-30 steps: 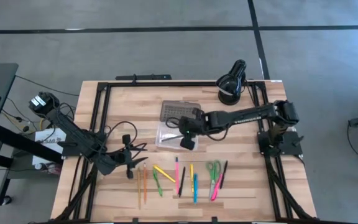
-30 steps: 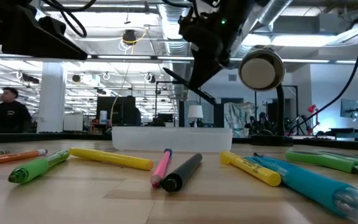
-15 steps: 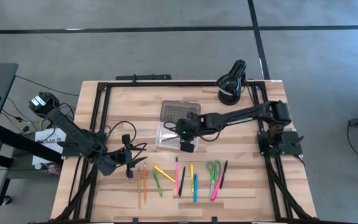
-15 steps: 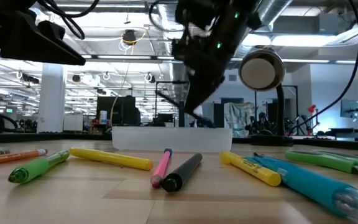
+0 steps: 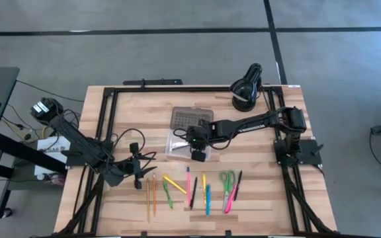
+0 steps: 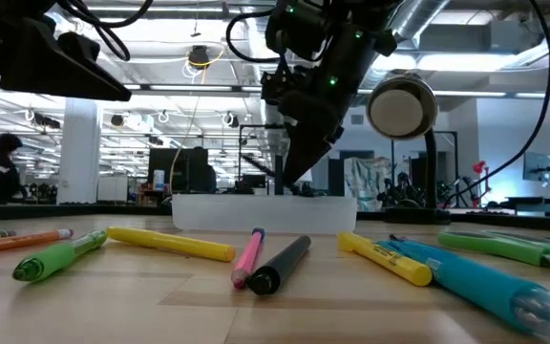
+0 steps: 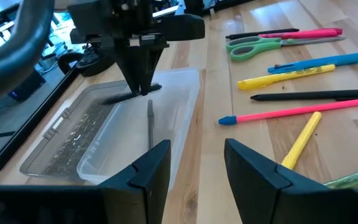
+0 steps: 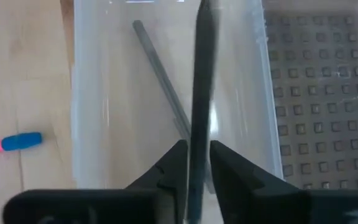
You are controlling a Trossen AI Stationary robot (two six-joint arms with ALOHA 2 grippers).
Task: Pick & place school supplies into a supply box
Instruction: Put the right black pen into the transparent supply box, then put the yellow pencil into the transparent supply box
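Fingers (image 8: 174,163) of the right gripper (image 8: 194,163) sit close on both sides of a dark pen (image 8: 201,93), maybe just touching it, low over the clear supply box (image 7: 185,99). A grey pencil (image 8: 160,87) lies inside. The left gripper (image 7: 194,165) waits near it, fingers spread.

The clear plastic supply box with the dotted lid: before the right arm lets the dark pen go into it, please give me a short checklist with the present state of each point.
1. Lid of the clear plastic supply box lies open to the side: ok.
2. Right gripper is above the box's open tray: ok.
3. Dark pen between its fingers runs along the tray, inside the walls: ok.
4. Pen fully released: cannot tell; it is between the fingers.
5. Tray has room: ok; only one thin grey pencil lies inside.
6. Left gripper is open and apart from the box, near the supplies on the table: ok.
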